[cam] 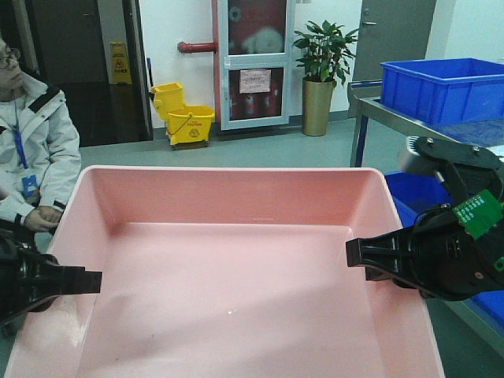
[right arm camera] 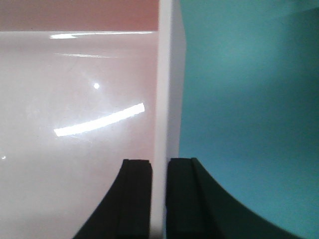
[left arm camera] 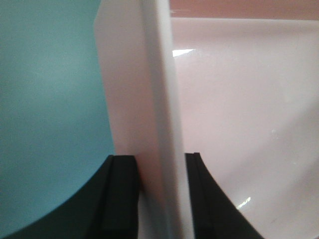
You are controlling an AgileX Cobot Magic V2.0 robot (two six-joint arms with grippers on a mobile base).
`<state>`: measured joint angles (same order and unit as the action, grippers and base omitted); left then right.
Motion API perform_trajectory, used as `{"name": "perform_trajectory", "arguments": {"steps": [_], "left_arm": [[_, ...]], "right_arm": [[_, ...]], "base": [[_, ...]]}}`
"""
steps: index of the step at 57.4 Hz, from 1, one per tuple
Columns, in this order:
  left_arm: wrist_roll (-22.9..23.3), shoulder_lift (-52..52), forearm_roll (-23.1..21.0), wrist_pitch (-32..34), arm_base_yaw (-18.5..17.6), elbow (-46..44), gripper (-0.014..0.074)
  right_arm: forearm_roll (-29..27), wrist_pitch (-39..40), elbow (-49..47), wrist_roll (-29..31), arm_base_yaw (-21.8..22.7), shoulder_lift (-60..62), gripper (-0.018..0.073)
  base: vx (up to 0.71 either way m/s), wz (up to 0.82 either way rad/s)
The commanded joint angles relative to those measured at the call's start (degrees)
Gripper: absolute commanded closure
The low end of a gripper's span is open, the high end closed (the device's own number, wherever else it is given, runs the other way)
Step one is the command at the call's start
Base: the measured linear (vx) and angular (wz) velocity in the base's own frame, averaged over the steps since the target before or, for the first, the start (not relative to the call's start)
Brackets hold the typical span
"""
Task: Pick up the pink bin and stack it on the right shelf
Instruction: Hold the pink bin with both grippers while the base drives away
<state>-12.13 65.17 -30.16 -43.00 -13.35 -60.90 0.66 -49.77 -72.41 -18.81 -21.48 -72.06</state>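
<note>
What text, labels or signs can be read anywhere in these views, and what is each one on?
No text can be read for certain.
On the yellow floor sign: dark print, too small to read.
On the yellow mop bucket: a dark mark, too blurred.
On the paper notice on the cabinet door: blurred lines only.
On the lanyard badge: too small.
On the pink bin: none, in any view.

Person in a white jacket (cam: 35, 150) at left, yellow mop bucket (cam: 185, 120) by the wall, potted plant (cam: 321, 67), blue crate (cam: 441, 88) at right.
</note>
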Motion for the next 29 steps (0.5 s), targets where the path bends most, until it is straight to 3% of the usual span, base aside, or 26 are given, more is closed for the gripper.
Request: {"name": "perform_trajectory", "arguments": {"steps": [1,29], "left_arm": [[-0.8,-1.7,-3.1,2.7,-0.5,-1.8,0.0598],[-0.8,-1.7,-3.1,2.7,-0.5,-1.8,0.0598]], "right_arm": [[0.7,5.0,-1.9,0.4,0.4,1.8,0.0568],[0.7,5.0,-1.9,0.4,0.4,1.8,0.0568]], "base": [[0.41,-0.05],[0.46,-0.04]]}}
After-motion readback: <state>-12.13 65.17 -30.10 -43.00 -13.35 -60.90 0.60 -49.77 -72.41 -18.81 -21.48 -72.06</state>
